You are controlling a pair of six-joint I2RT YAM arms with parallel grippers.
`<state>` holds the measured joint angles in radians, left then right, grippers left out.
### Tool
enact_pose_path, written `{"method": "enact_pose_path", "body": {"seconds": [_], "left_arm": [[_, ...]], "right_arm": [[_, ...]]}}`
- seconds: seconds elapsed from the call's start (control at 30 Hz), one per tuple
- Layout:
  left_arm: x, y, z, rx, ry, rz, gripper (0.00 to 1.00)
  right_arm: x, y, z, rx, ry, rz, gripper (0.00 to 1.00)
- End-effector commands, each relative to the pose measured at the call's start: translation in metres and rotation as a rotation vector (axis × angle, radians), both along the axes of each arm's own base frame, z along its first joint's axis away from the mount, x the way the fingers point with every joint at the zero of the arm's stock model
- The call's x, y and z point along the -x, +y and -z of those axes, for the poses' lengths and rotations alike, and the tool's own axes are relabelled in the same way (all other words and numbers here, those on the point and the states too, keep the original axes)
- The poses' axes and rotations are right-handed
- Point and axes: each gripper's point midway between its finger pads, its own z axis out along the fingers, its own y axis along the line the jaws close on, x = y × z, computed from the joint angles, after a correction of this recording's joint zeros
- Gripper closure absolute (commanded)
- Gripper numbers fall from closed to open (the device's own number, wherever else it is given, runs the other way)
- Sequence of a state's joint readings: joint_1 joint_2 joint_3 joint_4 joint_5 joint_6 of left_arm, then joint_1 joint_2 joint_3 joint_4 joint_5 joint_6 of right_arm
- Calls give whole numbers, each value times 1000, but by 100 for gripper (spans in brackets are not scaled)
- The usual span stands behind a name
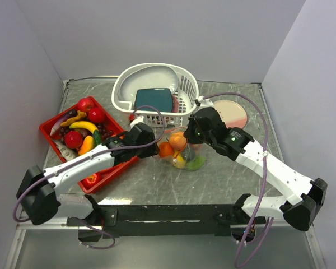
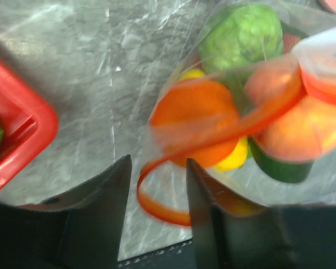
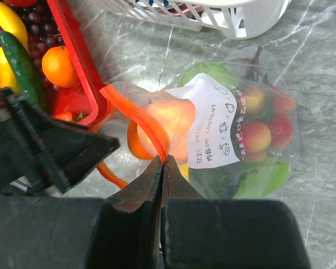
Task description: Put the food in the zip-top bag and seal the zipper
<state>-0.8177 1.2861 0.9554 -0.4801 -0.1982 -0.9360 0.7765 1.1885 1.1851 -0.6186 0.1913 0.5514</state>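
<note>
The clear zip-top bag (image 1: 185, 154) lies mid-table with food inside: an orange (image 2: 193, 112), a lemon, a green piece (image 2: 243, 33) and red fruits (image 3: 257, 137). Its mouth is open. My right gripper (image 3: 163, 161) is shut on the orange-red zipper (image 3: 140, 120) at the bag's mouth; in the top view this gripper (image 1: 191, 134) is over the bag's far side. My left gripper (image 2: 157, 168) is open, and a loose loop of the zipper (image 2: 157, 204) lies between its fingers. It sits at the bag's left (image 1: 151, 141). More food, apples (image 1: 87, 105), a banana and grapes, lies in the red tray.
The red tray (image 1: 50, 131) stands at the left, its corner near the bag (image 2: 28, 123). A white slotted basket (image 1: 123, 84) holding a teal slab (image 1: 154, 100) stands just behind the bag. A pink plate (image 1: 235, 112) lies at the back right.
</note>
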Motion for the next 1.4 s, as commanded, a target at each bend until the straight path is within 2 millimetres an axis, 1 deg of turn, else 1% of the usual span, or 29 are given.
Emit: {"method": "enact_pose_path", "body": {"seconds": [0.0, 0.03, 0.13, 0.17, 0.23, 0.27, 0.3, 0.33, 0.37, 0.4, 0.43, 0.5, 0.57, 0.6, 0.63, 0.67, 0.7, 0.73, 0.77, 0.83, 0.9, 0.97, 1.0, 1.1, 1.13, 1.2, 1.3, 1.33, 1.37], "left_arm": [[-19, -32, -29, 120, -77, 41, 67], [-21, -34, -34, 125, -88, 47, 78], [-22, -48, -62, 164, -126, 107, 97], [-21, -57, -79, 193, -153, 134, 99], [-16, -69, -100, 233, -186, 188, 99], [-16, -77, -116, 259, -211, 209, 99], [-17, -82, -122, 267, -224, 231, 99], [-18, -89, -138, 294, -244, 256, 99], [-20, -91, -141, 287, -254, 267, 99], [-24, -95, -134, 261, -239, 271, 99], [-29, -98, -145, 262, -251, 269, 99], [-32, -104, -141, 242, -234, 287, 99], [-26, -109, -144, 268, -219, 310, 99], [-24, -106, -149, 283, -230, 308, 99], [-22, -103, -146, 282, -227, 302, 99], [-20, -96, -155, 290, -245, 290, 99], [-17, -92, -154, 285, -246, 285, 99], [-18, -84, -153, 263, -247, 258, 99], [-24, -75, -157, 250, -263, 215, 99], [-33, -64, -152, 234, -260, 185, 98], [-35, -67, -141, 230, -232, 201, 99], [-33, -75, -131, 233, -208, 225, 99], [-24, -81, -124, 250, -181, 267, 99], [7, -103, -116, 283, -162, 354, 99], [11, -106, -114, 295, -149, 365, 99], [16, -106, -108, 296, -137, 371, 99], [5, -91, -104, 231, -149, 305, 97], [-7, -82, -105, 209, -165, 259, 96], [-11, -78, -105, 199, -167, 244, 95]], "right_arm": [[-7, 3, -25, -37, -84, 0, 97], [-7, 2, -25, -34, -84, 4, 97], [-5, -3, -22, -26, -78, 18, 98], [-2, -6, -25, -37, -79, 27, 98], [2, -8, -27, -54, -79, 26, 99], [8, -5, -30, -73, -78, 17, 100], [11, -3, -33, -75, -85, 17, 100], [13, -1, -36, -81, -90, 20, 100], [17, 3, -39, -76, -90, 10, 100], [15, 1, -41, -71, -94, 21, 100], [11, -6, -41, -43, -106, 51, 100], [-5, -24, -45, -11, -124, 130, 99], [-16, -37, -43, -5, -113, 155, 100], [-26, -51, -42, -2, -107, 199, 100], [-28, -54, -40, 2, -102, 203, 100], [-29, -56, -39, 1, -103, 212, 100], [-31, -58, -39, -4, -102, 219, 100], [-30, -55, -39, -15, -100, 212, 100], [-25, -46, -39, -42, -84, 169, 100], [-11, -22, -41, -78, -77, 99, 100], [-2, -13, -41, -71, -90, 101, 100], [1, -6, -32, -66, -70, 82, 100], [-2, -10, -30, -53, -75, 90, 100], [-21, -29, -30, -31, -70, 148, 100], [-30, -36, -32, -34, -81, 175, 100], [-34, -37, -34, -30, -78, 179, 100], [-26, -30, -33, -59, -65, 142, 100], [-20, -28, -29, -75, -57, 123, 100], [-16, -28, -25, -74, -50, 118, 100]]}}
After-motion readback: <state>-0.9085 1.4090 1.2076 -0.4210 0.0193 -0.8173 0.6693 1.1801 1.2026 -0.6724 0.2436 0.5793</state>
